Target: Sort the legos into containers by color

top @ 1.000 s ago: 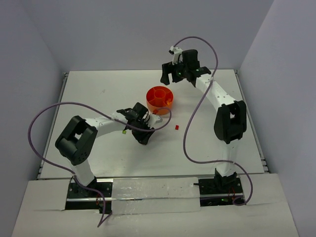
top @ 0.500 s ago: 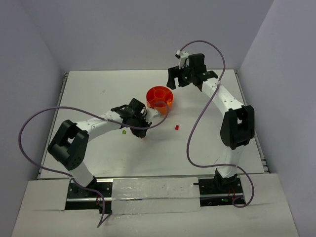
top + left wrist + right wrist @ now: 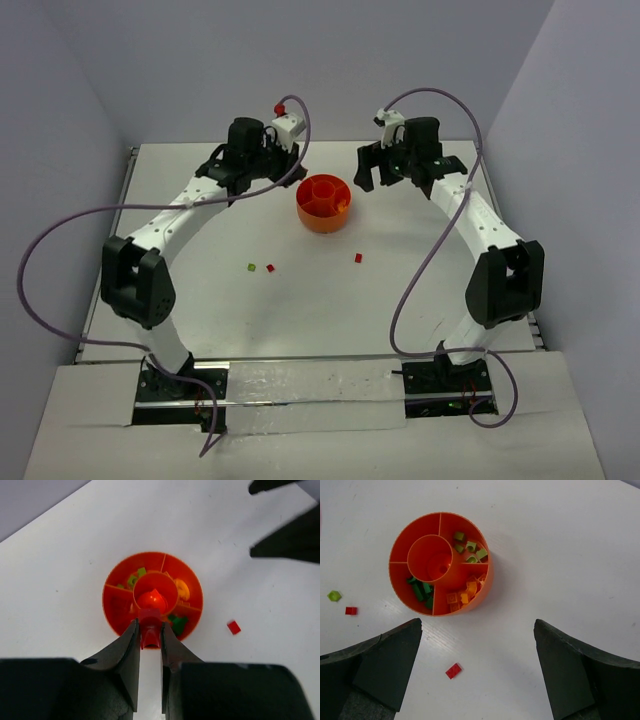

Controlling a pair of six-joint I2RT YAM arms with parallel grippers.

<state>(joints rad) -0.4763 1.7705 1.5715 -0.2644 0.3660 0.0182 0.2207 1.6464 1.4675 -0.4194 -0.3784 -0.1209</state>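
Left arm stretched far across the counter (image 3: 200, 300), left end effector (image 3: 149, 626) pinching a red lego (image 3: 149, 614) seen against the bowl (image 3: 112, 607) rim. Right arm extended beside the bowl, right end effector (image 3: 476, 630) spread wide, empty. Three loose legos (image 3: 357, 257) lie nearer the bases; what the central cup (image 3: 430, 559) holds is unclear

The left end effector (image 3: 149, 626), formerly low over the tabletop (image 3: 200, 300), is now raised behind the bowl (image 3: 323, 217), clamped on a red brick (image 3: 150, 636). The right end effector (image 3: 476, 645) has shifted rightward.
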